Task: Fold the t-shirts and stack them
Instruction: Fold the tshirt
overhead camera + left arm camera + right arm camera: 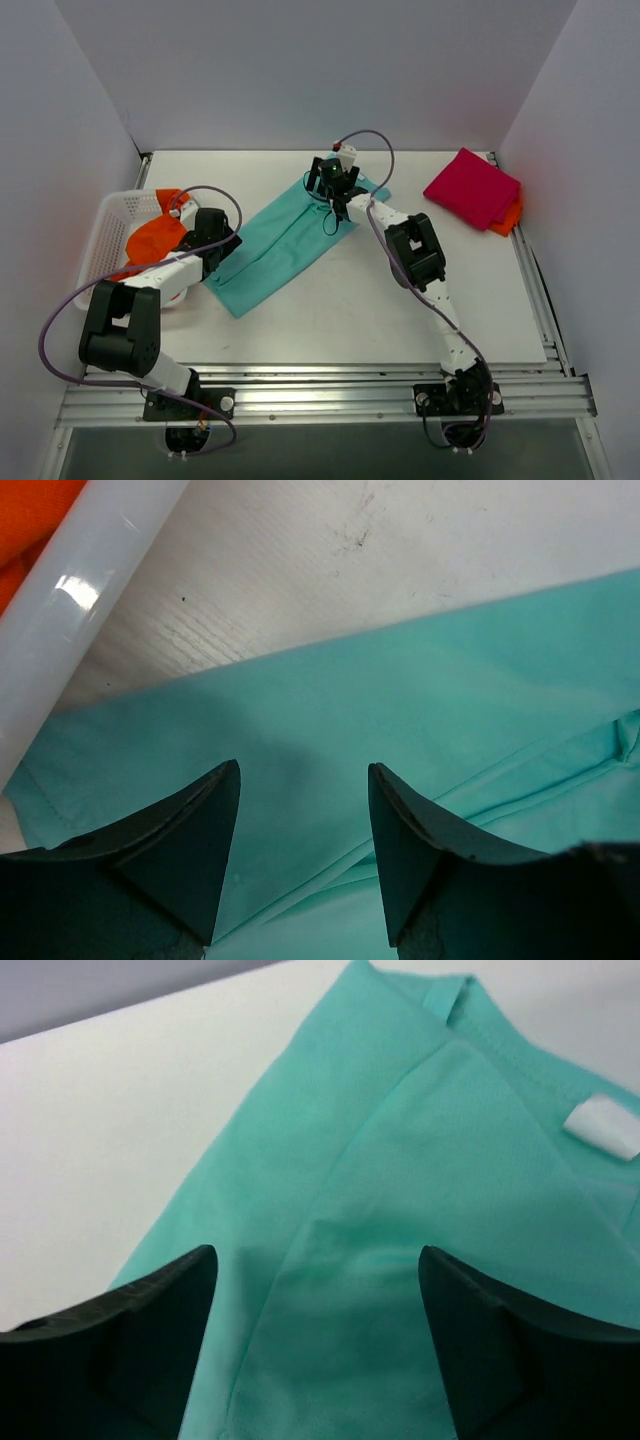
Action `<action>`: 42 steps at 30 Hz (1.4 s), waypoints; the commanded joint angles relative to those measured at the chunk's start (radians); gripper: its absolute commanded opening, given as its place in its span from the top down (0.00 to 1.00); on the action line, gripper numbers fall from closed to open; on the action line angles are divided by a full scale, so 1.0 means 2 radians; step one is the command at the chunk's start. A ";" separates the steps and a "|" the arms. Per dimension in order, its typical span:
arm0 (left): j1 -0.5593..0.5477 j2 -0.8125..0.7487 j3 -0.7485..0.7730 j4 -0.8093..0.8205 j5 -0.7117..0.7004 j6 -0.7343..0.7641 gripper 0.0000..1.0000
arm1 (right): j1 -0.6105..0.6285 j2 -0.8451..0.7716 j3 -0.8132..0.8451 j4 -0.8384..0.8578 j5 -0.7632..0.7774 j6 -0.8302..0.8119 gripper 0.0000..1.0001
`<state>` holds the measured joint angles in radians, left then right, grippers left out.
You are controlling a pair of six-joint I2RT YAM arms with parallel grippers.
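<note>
– Teal t-shirt [285,240], where does it lie?
– Mid-table, as a long folded strip running from the far centre to the near left, just beside the white mesh basket [112,212]. The left gripper [303,770] is over its near-left end and the right gripper [315,1255] over the collar end, near the white label [600,1128]. Both have fingers spread, with nothing held.
– How will it handle?
– Light and limp, I'd judge. It would sag and slip out of its fold. Pinch all layers at both end edges together.
</note>
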<state>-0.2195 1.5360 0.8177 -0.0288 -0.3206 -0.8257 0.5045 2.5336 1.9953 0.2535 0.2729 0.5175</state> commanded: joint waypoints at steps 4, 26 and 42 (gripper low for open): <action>0.004 -0.007 0.016 0.025 0.002 0.012 0.37 | 0.021 -0.133 -0.042 0.070 0.108 -0.119 0.10; 0.005 -0.043 0.018 -0.010 0.008 0.019 0.37 | 0.293 -0.471 -0.589 0.083 0.143 0.216 0.00; 0.010 -0.097 0.003 -0.038 -0.005 0.022 0.37 | 0.336 -0.261 -0.471 0.110 0.069 0.244 0.00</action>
<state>-0.2115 1.3785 0.8230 -0.0944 -0.3145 -0.7959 1.1740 1.9457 1.0199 0.4988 0.4534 0.9806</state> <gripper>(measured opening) 0.631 0.995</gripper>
